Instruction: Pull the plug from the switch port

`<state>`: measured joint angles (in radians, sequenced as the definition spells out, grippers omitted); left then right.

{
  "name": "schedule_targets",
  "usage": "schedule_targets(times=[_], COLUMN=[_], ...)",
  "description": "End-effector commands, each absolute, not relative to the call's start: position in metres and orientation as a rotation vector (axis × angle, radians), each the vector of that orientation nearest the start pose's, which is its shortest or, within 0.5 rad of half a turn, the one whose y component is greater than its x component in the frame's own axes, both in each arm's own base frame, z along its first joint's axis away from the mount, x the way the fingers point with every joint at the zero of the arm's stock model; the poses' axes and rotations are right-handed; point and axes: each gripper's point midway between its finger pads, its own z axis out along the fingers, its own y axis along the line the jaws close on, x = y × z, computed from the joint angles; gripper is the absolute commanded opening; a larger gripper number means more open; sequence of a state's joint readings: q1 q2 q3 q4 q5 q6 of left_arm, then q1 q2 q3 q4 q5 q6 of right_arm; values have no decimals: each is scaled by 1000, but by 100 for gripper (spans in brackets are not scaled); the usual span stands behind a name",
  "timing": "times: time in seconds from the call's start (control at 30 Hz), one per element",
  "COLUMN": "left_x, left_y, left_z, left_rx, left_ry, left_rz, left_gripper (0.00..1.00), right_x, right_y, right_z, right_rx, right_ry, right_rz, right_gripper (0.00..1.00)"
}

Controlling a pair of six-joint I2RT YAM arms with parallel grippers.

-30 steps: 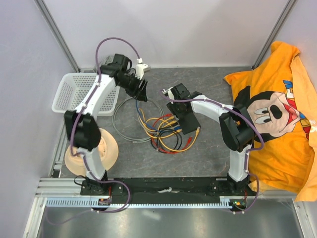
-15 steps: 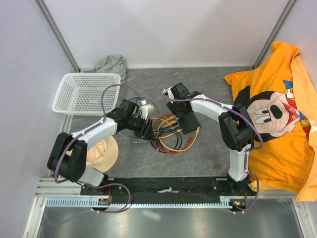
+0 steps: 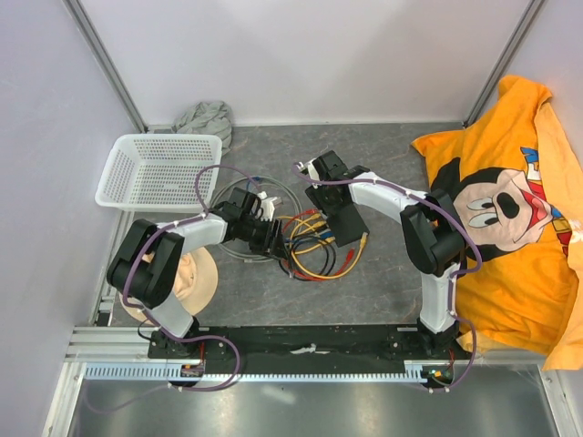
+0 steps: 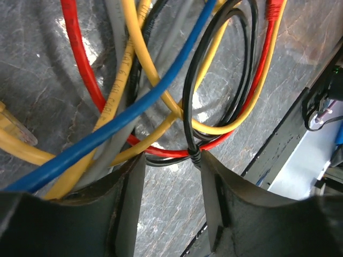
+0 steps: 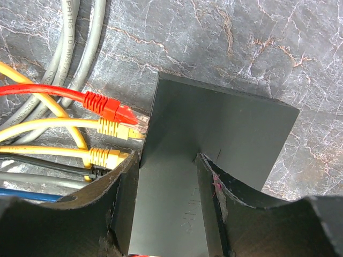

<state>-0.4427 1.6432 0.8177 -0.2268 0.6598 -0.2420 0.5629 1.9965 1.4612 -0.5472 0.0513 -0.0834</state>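
The switch [image 3: 348, 225] is a flat black box; in the right wrist view [image 5: 225, 128] its socket edge faces left. A red plug [image 5: 110, 107], two yellow plugs [image 5: 114, 128] and a black plug sit at that edge. My right gripper [image 5: 166, 158] is open, its fingertips resting on the switch's top; it also shows in the top view [image 3: 333, 200]. My left gripper [image 4: 170, 158] is open and low over the tangle of coloured cables [image 3: 305, 246]. A red and a black cable cross at its fingertips. It also shows in the top view [image 3: 272, 238].
A white basket [image 3: 159, 170] stands at the back left with a grey cloth [image 3: 205, 118] behind it. A beige cap [image 3: 199, 282] lies under the left arm. An orange printed shirt [image 3: 506, 209] covers the right side. A grey cable coil [image 3: 223, 214] lies left of the tangle.
My left arm has swung from the back by the basket forward and down onto the cable tangle. The right arm and the switch have not moved.
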Motion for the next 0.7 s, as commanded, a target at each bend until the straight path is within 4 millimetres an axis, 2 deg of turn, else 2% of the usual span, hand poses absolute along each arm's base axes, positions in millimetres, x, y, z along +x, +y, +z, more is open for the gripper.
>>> schedule_targets(times=[0.0,0.1,0.2,0.33,0.57,0.67], left_x=[252,251,253,259,253,252], left_y=[-250,-247,-238,-222,-220,-219], left_z=[40,37,35,23,8,2], left_rx=[461,446,398,299,318,324], left_ry=[2615,2639,2654,2698,2778,2805], left_rz=[-1128,-1101,-1006,-826,-597,-534], left_gripper=[51,51,50,48,46,41], right_x=[376,375,375,378,377,380], right_y=[212,212,214,216,218,220], right_z=[-1,-2,-3,-3,-7,-6], right_rx=[-847,-845,-841,-828,-828,-819], right_ry=[2642,2649,2654,2654,2661,2655], right_rz=[31,41,50,55,65,69], right_gripper=[54,54,54,55,55,55])
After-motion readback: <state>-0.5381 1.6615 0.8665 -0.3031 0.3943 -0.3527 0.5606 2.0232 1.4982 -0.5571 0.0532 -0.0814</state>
